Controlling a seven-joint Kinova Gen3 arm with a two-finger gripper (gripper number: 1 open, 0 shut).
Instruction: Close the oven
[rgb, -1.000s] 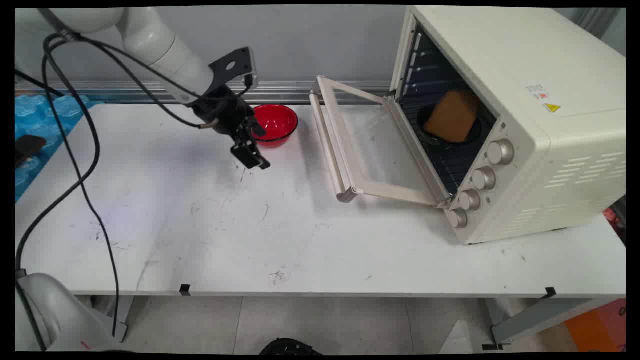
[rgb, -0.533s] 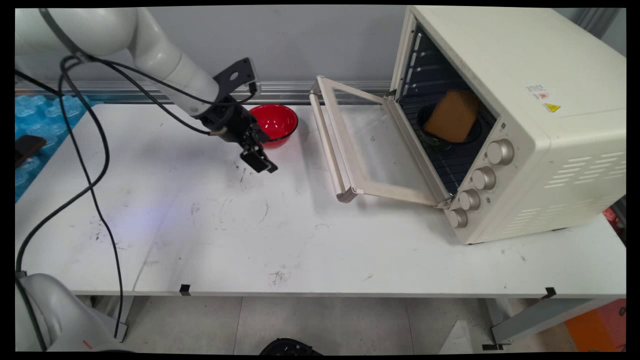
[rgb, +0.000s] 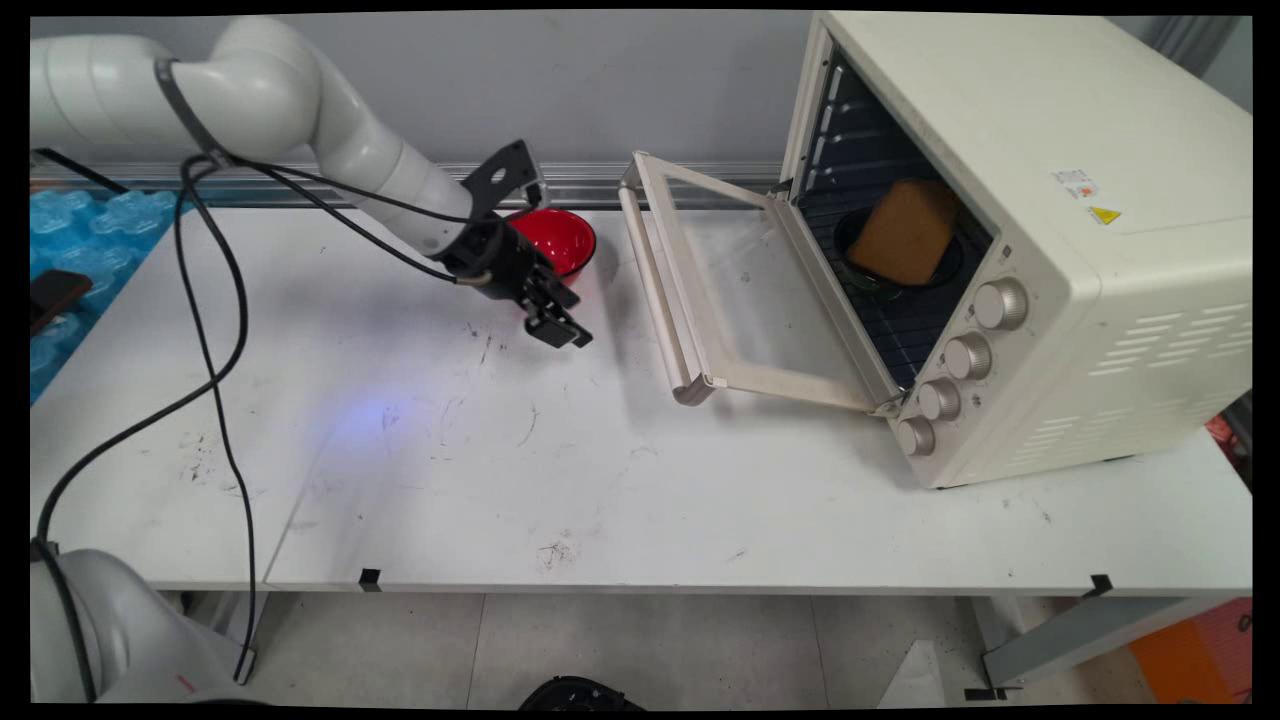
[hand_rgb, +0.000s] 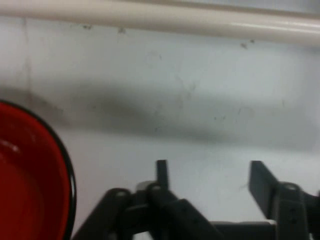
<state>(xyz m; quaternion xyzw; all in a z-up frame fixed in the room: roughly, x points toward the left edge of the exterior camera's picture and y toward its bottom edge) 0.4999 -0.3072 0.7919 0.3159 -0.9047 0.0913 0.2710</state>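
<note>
Black gripper (rgb: 560, 325) (hand_rgb: 212, 175) spread and empty above white table (rgb: 600, 470), red bowl (rgb: 555, 240) (hand_rgb: 27, 180) just beside it, open toaster oven (rgb: 1000, 230) apart

1. My arm (rgb: 300, 110): white, rounded tubular links with thin dark joint bands.
2. Black cables (rgb: 215, 330) hang off me in loops.
3. My gripper (rgb: 558, 325): black linkage, two flat black fingers (hand_rgb: 261, 181), black bracket behind the wrist.

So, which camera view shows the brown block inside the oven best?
The main view. There the brown block shows leaning on a dark dish on the rack of the oven, whose door is open. The hand view shows nothing of the block, only the door's handle bar.
</note>
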